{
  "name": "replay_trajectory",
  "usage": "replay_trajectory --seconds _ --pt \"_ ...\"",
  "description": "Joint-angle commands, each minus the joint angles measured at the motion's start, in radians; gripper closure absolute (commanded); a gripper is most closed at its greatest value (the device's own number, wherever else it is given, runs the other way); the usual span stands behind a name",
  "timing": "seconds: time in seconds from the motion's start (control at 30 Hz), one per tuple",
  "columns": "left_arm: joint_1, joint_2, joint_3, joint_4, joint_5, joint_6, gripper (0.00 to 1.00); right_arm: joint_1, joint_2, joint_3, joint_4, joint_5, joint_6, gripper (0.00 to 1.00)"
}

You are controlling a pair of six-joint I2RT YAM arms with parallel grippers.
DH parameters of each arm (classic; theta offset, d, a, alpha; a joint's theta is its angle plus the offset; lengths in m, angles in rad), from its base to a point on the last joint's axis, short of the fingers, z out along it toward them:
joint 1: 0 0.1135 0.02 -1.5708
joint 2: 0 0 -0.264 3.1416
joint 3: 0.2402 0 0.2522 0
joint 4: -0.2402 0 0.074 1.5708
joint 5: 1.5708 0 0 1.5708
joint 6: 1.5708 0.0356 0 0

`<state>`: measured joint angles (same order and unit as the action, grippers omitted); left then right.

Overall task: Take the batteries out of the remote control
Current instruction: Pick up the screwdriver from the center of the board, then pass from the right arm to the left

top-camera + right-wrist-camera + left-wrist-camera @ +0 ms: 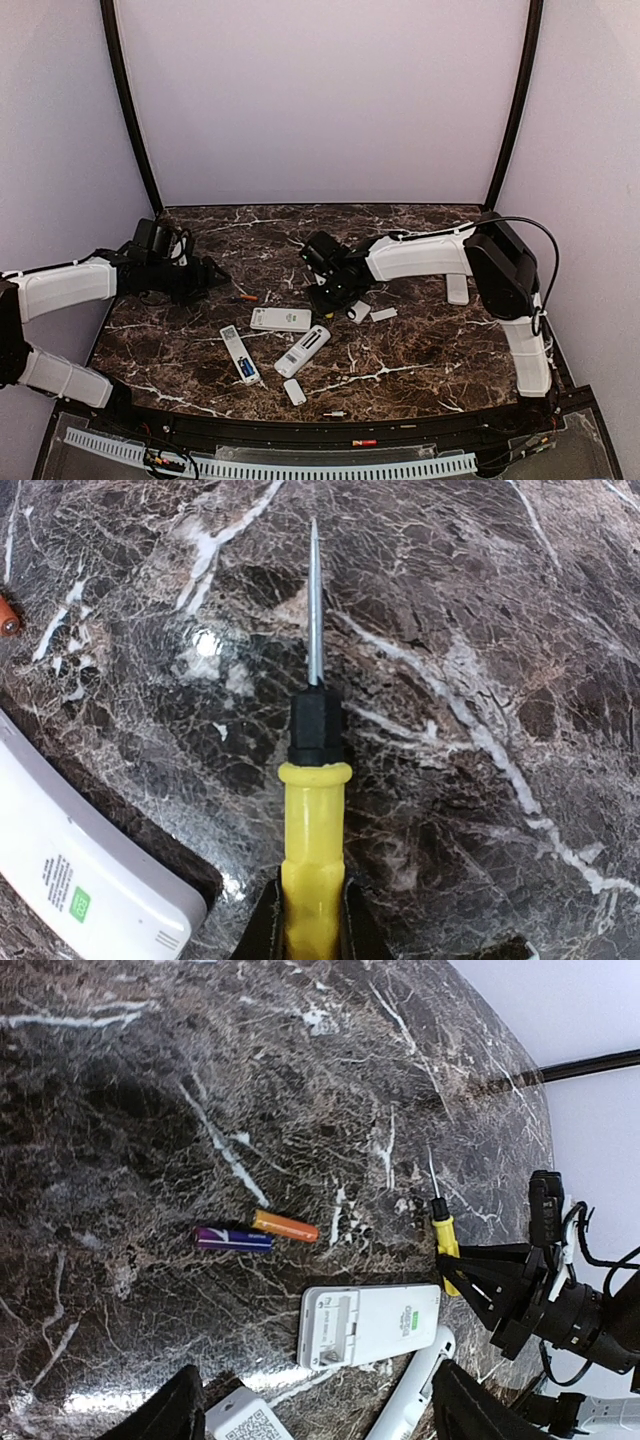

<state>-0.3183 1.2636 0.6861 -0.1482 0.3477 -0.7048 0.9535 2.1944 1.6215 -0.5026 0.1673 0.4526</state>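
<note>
- Dark veined marble tabletop [420, 350]: carries all the loose items, with both arms reaching in from the sides.
- Orange battery [286, 1226] and purple battery [233, 1239]: they lie loose on the marble, end to end at a slight angle and almost touching. Both sit just beyond the wide remote, on the left arm's side.
- Wide remote [370, 1325]: white, lying flat with its back up and its battery bay uncovered.
- Narrow remote [240, 353]: lies nearer the arm bases, with a blue battery [246, 367] seated in its open bay.
- Third remote [302, 350]: lies at a slant just right of the narrow remote.
- Left gripper [318, 1385]: released, its fingers [165, 1415] spread wide with nothing between them. It is poised above bare marble near the two loose batteries.
- Right gripper [313, 935]: clenched on the yellow handle of the screwdriver [313, 860], one finger on each side.
- Screwdriver shaft: points away from the gripper over bare marble, beside the wide remote. Whether the tip touches the surface cannot be told.
- Small white covers [294, 391] and [383, 314]: they lie separately on the marble, apart from the remotes.
</note>
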Motion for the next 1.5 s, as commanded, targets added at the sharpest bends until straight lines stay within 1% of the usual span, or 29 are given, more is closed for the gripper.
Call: replay_trajectory --seconds 0.0,0.07,0.13,0.2,0.27,0.3,0.33,0.4,0.5,0.57,0.67,0.8,0.87,0.97,1.0,1.03,1.07,1.1,1.17,1.27,1.47 --pt "-0.002 -0.057 0.106 -0.066 -0.029 0.104 0.22 -0.016 -0.132 -0.046 0.039 0.003 -0.016 1.0" --pt "-0.002 -0.074 0.184 -0.097 -0.027 0.176 0.21 -0.039 -0.208 -0.089 0.085 -0.055 -0.042 1.0" --pt "-0.002 -0.1 0.23 -0.103 0.006 0.251 0.2 -0.067 -0.275 -0.125 0.124 -0.165 -0.074 1.0" --pt "-0.003 -0.111 0.268 -0.082 0.099 0.326 0.19 -0.094 -0.328 -0.155 0.149 -0.301 -0.104 1.0" --pt "-0.007 -0.108 0.312 -0.083 0.253 0.389 0.18 -0.107 -0.379 -0.168 0.159 -0.419 -0.141 1.0" --pt "-0.012 -0.105 0.325 -0.088 0.292 0.414 0.18 -0.109 -0.395 -0.173 0.164 -0.476 -0.157 1.0" --pt "-0.016 -0.098 0.35 -0.091 0.361 0.425 0.18 -0.111 -0.413 -0.178 0.171 -0.549 -0.173 1.0" --pt "-0.035 -0.089 0.374 -0.094 0.443 0.446 0.18 -0.111 -0.439 -0.183 0.193 -0.711 -0.188 1.0" --pt "-0.088 -0.079 0.393 -0.078 0.509 0.45 0.18 -0.108 -0.455 -0.176 0.239 -0.938 -0.171 1.0" --pt "-0.117 -0.072 0.386 -0.048 0.548 0.435 0.17 -0.098 -0.457 -0.163 0.247 -1.016 -0.163 1.0" --pt "-0.126 -0.068 0.355 0.048 0.604 0.38 0.16 -0.082 -0.463 -0.15 0.238 -1.023 -0.173 1.0" --pt "-0.127 -0.052 0.355 0.059 0.634 0.36 0.17 -0.078 -0.461 -0.143 0.239 -1.031 -0.169 1.0" --pt "-0.127 -0.051 0.356 0.068 0.64 0.346 0.22 -0.074 -0.46 -0.142 0.241 -1.035 -0.168 1.0" --pt "-0.127 -0.055 0.347 0.099 0.639 0.326 0.37 -0.069 -0.455 -0.14 0.25 -1.038 -0.165 1.0" --pt "-0.127 -0.054 0.346 0.101 0.639 0.319 0.39 -0.068 -0.452 -0.14 0.256 -1.039 -0.164 1.0" --pt "-0.127 -0.052 0.344 0.102 0.64 0.316 0.45 -0.069 -0.45 -0.137 0.258 -1.037 -0.163 1.0" --pt "-0.127 -0.049 0.344 0.101 0.642 0.312 0.47 -0.068 -0.45 -0.137 0.261 -1.032 -0.162 1.0" --pt "-0.127 -0.046 0.343 0.096 0.643 0.31 0.52 -0.068 -0.45 -0.136 0.264 -1.03 -0.162 1.0" --pt "-0.127 -0.042 0.34 0.088 0.638 0.309 0.56 -0.068 -0.453 -0.136 0.268 -1.019 -0.163 1.0" --pt "-0.127 -0.045 0.333 0.085 0.613 0.304 0.58 -0.068 -0.459 -0.138 0.277 -1.016 -0.167 1.0" --pt "-0.127 -0.032 0.334 0.092 0.604 0.28 0.63 -0.068 -0.456 -0.138 0.296 -1.023 -0.171 1.0"
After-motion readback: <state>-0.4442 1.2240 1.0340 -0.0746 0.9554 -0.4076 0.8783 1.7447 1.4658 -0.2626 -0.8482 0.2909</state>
